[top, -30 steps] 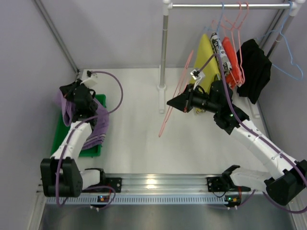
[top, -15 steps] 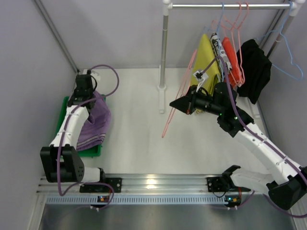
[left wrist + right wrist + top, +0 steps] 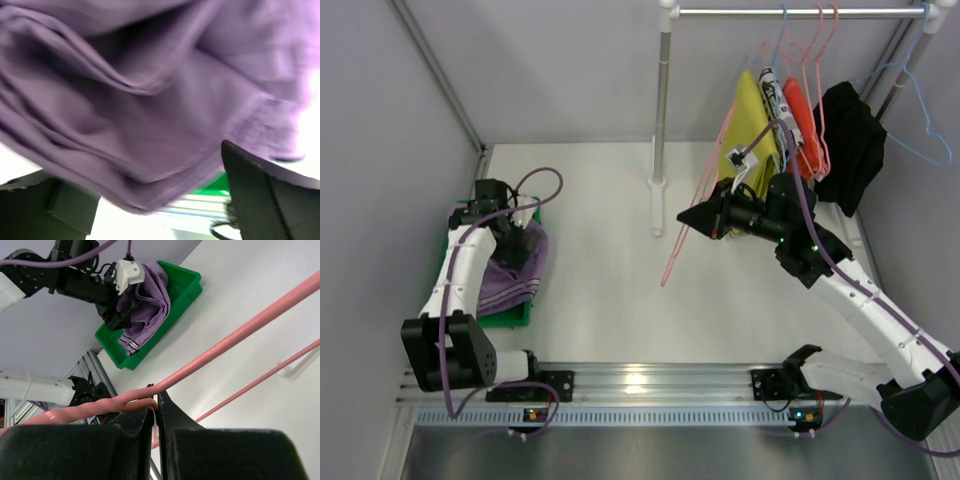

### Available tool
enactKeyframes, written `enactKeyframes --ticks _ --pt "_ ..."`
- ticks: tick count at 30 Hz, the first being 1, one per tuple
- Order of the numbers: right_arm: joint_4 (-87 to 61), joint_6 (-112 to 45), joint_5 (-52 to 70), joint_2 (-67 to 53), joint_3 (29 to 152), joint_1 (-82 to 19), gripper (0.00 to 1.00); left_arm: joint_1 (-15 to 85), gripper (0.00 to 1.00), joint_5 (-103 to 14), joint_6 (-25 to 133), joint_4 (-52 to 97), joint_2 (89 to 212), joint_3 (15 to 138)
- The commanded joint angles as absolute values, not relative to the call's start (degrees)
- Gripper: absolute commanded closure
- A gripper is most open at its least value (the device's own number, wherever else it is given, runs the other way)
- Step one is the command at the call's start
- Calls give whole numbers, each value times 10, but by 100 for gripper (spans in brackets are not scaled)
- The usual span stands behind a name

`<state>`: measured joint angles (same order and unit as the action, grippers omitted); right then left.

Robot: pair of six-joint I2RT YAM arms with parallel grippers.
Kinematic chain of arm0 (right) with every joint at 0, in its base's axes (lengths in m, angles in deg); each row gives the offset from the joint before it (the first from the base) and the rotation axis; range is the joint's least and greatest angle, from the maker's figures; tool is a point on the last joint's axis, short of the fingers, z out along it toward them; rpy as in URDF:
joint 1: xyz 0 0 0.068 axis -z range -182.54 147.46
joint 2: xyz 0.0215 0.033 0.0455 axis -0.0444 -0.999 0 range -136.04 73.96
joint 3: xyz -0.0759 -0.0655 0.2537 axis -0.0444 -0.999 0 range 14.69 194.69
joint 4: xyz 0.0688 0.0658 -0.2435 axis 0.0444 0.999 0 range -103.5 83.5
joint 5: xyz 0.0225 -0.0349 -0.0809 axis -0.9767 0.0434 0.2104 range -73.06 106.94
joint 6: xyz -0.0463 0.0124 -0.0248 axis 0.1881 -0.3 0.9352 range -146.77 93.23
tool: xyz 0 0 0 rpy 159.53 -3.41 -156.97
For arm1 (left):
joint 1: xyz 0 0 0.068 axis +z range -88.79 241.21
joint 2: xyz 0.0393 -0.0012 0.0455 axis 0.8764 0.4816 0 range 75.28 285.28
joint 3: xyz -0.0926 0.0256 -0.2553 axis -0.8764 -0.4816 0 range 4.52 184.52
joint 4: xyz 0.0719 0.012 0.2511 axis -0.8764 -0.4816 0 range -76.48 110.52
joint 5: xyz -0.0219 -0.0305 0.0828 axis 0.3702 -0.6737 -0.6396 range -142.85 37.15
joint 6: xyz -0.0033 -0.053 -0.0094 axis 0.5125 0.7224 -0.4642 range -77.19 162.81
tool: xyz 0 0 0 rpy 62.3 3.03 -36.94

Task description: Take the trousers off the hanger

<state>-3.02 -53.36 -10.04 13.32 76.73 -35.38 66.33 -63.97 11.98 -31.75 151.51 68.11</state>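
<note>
Smooth white table [image 3: 610, 300] between pale grey walls, with a metal rail [image 3: 800, 12] at one o'clock carrying four garments (mustard, black-and-white patterned, orange-red, black). The one pair of soft, creased lilac trousers [image 3: 515, 275] lies heaped in the single green plastic bin [image 3: 518, 318] at nine o'clock, with the left gripper [image 3: 518, 242] spread wide over them. The right gripper [image 3: 156, 400] is pinched on the thin pink wire hanger [image 3: 240, 334]

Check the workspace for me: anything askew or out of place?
The trousers lie bunched in the green bin, one side spilling over its rim. The hanger is bare and tilted, pinched in the right gripper away from the rail. Nothing looks damaged.
</note>
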Motion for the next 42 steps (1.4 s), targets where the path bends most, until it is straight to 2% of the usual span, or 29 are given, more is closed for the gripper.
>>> enactKeyframes --ticks 1,10,14,18,21,24,25,28,29,30,33,37,42 --pt "-20 -511 -72 160 787 -354 100 665 1 -537 130 -405 1481 751" --pt "75 -456 -107 197 807 -354 100 665 1 -221 127 -569 1482 1064" --pt "123 -427 -133 196 826 -351 100 661 1 -74 149 -570 1483 1110" --pt "128 -434 -144 189 845 -350 100 644 1 15 178 -531 1471 1106" --pt "98 -469 -144 184 853 -349 100 567 1 1 225 -437 1462 1082" --pt "68 -508 -155 170 870 -349 100 437 1 -90 237 -398 1462 1064" --pt "60 -527 -157 165 873 -348 100 384 3 -103 242 -370 1464 1061" --pt "38 -559 -158 153 882 -349 100 326 14 -108 300 -307 1470 1051" --pt "33 -566 -160 151 884 -349 100 316 18 -107 340 -264 1473 1049" --pt "31 -572 -160 151 884 -349 100 308 28 -104 360 -244 1480 1043" --pt "13 -596 -163 151 883 -349 100 270 40 -104 416 -168 1484 1016" --pt "-15 -630 -166 158 881 -349 100 224 45 -124 491 -67 1488 971" --pt "-26 -640 -166 158 893 -349 100 189 46 -124 563 -11 1505 943"
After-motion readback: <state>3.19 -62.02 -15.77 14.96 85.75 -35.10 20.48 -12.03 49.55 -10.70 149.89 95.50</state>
